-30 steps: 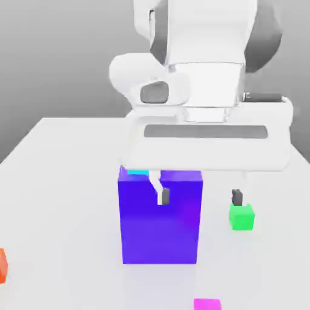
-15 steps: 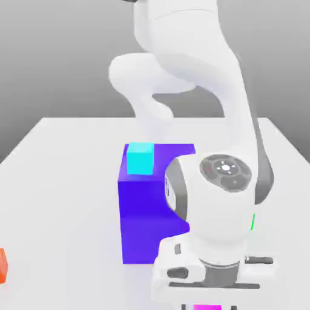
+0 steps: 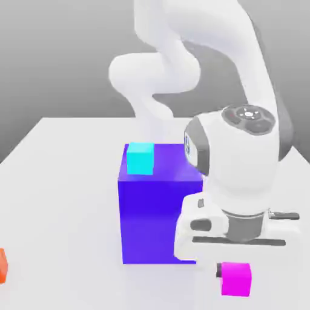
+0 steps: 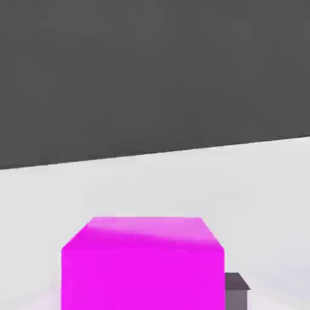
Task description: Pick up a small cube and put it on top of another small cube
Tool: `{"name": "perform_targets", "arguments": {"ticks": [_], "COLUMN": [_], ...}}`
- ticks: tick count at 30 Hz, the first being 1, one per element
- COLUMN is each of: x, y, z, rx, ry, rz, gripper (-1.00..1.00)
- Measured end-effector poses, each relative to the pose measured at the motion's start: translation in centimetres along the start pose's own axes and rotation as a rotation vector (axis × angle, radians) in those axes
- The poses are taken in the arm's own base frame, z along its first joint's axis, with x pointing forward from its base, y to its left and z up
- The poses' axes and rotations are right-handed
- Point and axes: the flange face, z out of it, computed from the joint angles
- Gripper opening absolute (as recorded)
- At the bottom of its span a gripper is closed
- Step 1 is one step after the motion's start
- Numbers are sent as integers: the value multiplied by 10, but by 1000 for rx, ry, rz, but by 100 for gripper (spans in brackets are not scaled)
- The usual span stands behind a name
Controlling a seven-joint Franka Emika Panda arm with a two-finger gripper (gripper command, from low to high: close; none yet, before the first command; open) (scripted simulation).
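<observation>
The small magenta-pink cube hangs just under the hand at the exterior view's lower right, near the table's front edge. My gripper is shut on it; one dark finger presses its side toward the exterior view's left. In the hand view the same cube sits close up, a dark fingertip against one side. A small cyan cube rests on top of the big blue-purple block, to the exterior view's left of and behind the hand.
The white arm's wrist and hand stand in front of the big block and toward the exterior view's right. An orange object pokes in at the exterior view's left edge. The white table spreads to the block's left.
The jaws have shut on the magenta cube. The hand swung down from above the block to the table's front, then rose a little to the right with the cube.
</observation>
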Motion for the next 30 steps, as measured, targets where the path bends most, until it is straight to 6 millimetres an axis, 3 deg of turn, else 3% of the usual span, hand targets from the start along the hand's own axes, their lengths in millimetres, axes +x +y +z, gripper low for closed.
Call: {"name": "perform_targets", "arguments": {"ticks": [6,12,14,16,30], "x": [-117,-156,-162,-160,-152], "y": [48,119,141,148,151], "z": [-16,-13,-7,0,55], "rx": [-10,-20,-17,-17,-15], "ry": [-25,37,74,106,123], "rz": [152,413,486,515,529], "gripper": [-100,-100,-100,-100,-100]}}
